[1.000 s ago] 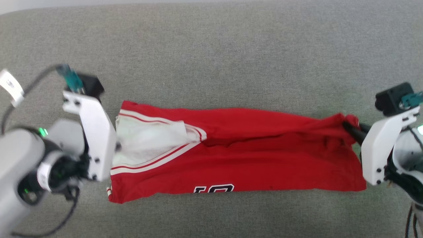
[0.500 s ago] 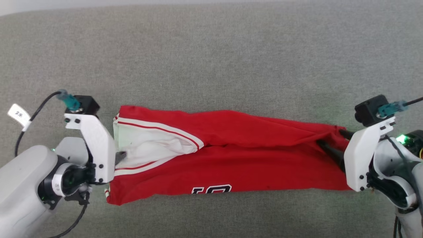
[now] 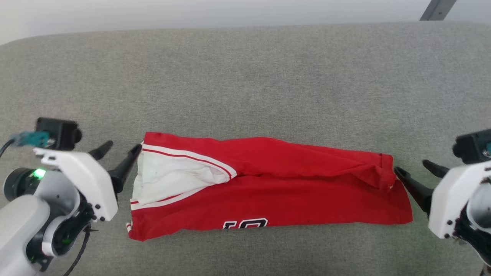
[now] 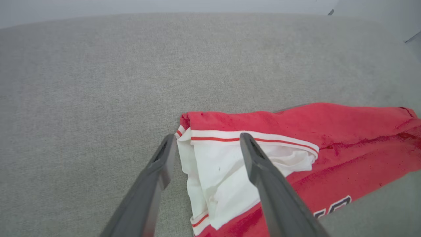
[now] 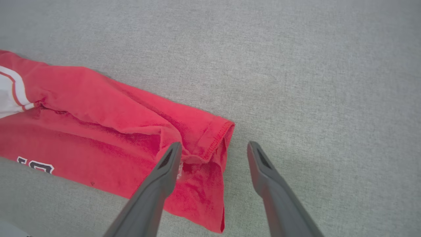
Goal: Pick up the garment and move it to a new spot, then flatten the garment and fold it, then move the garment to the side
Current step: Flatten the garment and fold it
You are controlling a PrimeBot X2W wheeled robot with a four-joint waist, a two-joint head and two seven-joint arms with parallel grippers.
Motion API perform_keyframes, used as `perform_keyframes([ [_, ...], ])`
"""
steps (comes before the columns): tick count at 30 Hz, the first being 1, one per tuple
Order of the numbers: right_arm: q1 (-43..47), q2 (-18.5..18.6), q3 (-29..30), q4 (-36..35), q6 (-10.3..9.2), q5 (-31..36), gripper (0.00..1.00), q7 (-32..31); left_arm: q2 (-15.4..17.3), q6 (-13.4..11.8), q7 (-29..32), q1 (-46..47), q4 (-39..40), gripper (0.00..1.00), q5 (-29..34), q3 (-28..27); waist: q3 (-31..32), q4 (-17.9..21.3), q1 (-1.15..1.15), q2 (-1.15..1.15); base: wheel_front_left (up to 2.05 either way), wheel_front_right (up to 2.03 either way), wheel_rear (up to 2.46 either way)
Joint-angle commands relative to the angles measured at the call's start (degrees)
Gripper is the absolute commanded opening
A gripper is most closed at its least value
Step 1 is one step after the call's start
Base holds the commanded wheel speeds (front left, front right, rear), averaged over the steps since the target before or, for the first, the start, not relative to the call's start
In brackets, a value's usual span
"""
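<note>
The garment (image 3: pixel 291 184) is a red jersey, folded lengthwise into a long band that lies flat on the grey cushion (image 3: pixel 245 84). Its left end shows white lining (image 3: pixel 168 178) and striped trim, and part of the black lettering (image 3: pixel 245 223) peeks out at the near edge. My left gripper (image 3: pixel 123 145) stands open just off that left end, one finger close to the trim. In the left wrist view the left gripper (image 4: pixel 207 136) straddles the corner of the garment (image 4: pixel 329 138) without gripping it. My right gripper (image 3: pixel 410 166) is open at the hem end. The right wrist view has the right gripper (image 5: pixel 214 144) open above the hem of the garment (image 5: pixel 98 112).
The grey fabric surface stretches wide behind and beside the jersey. Its far edge meets a pale wall (image 3: pixel 191 11) at the top of the head view. A dark slanted bar (image 3: pixel 437 9) stands at the top right.
Both grippers have opened and let go of the garment's two ends, then drawn back a little. The jersey has settled flat. The head camera has also shifted.
</note>
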State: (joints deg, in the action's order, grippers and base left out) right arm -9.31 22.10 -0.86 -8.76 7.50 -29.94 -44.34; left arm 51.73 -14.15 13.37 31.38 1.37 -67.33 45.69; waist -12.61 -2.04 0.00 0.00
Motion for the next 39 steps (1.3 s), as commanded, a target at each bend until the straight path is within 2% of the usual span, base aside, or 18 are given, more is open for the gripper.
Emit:
perform_keyframes([
  [1,1.07,-0.43,0.95,-0.06,-0.04,0.03,1.00,0.21,0.25,0.05,-2.51,-1.45,0.63,1.00,0.72,-0.77,0.16,-0.20,0.00,0.00,0.00,0.00,0.00],
  [7,3.14,-1.34,4.25,2.35,-0.04,-0.39,1.00,-0.04,1.47,-0.57,-14.74,-6.85,2.66,1.00,2.55,-3.81,0.26,-1.35,0.00,0.00,0.00,0.00,0.00],
  [12,1.38,-1.34,3.49,7.86,-0.04,-1.17,1.00,-0.18,1.14,-1.44,-23.59,-12.07,2.95,1.00,2.69,-6.02,-0.34,-3.27,0.00,0.00,0.00,0.00,0.00],
  [15,0.42,-0.89,2.56,10.11,-0.03,-0.89,1.00,-0.33,0.74,-1.31,-25.40,-13.97,2.77,1.00,1.97,-6.70,-0.63,-4.00,0.00,0.00,0.00,0.00,0.00],
  [19,-2.87,0.17,-0.72,17.36,-0.03,-1.63,1.00,-0.61,-1.20,-0.72,-27.88,-17.93,1.55,1.00,1.68,-8.80,-1.19,-5.70,0.00,0.00,0.00,0.00,0.00],
  [25,-5.59,-0.88,-6.98,26.74,0.00,-5.49,1.00,-4.20,-5.62,1.07,-28.58,-21.80,-0.10,1.00,4.79,-14.63,-1.12,-7.51,0.00,0.00,0.00,0.00,0.00],
  [26,-5.61,-0.93,-8.30,27.69,0.09,-6.57,0.62,-5.40,-6.60,1.38,-28.59,-22.63,-0.11,1.00,6.11,-15.77,-1.03,-7.81,0.00,0.00,0.00,0.00,0.00],
  [27,-5.61,-0.93,-8.30,27.69,0.09,-6.57,0.62,-5.40,-6.60,1.38,-28.59,-22.63,-0.11,1.00,6.11,-15.77,-1.03,-7.81,0.00,0.00,0.00,0.00,0.00],
  [28,-6.02,-0.98,-9.31,28.29,0.19,-7.78,0.00,-6.04,-7.48,1.62,-28.60,-23.57,-0.28,1.00,7.31,-17.48,-1.00,-7.95,0.00,0.00,0.00,0.00,0.00],
  [33,-8.15,0.51,-8.98,30.10,0.17,-13.03,0.00,-7.21,-12.69,4.98,-28.58,-28.73,-0.24,1.00,13.03,-24.96,-0.33,-8.48,0.00,0.00,0.00,0.00,0.00],
  [39,-9.72,3.61,-6.28,28.73,0.10,-16.98,0.00,-7.83,-17.58,9.43,-28.60,-33.52,-0.82,1.00,18.39,-32.06,0.84,-7.98,0.00,0.00,0.00,0.00,0.00],
])
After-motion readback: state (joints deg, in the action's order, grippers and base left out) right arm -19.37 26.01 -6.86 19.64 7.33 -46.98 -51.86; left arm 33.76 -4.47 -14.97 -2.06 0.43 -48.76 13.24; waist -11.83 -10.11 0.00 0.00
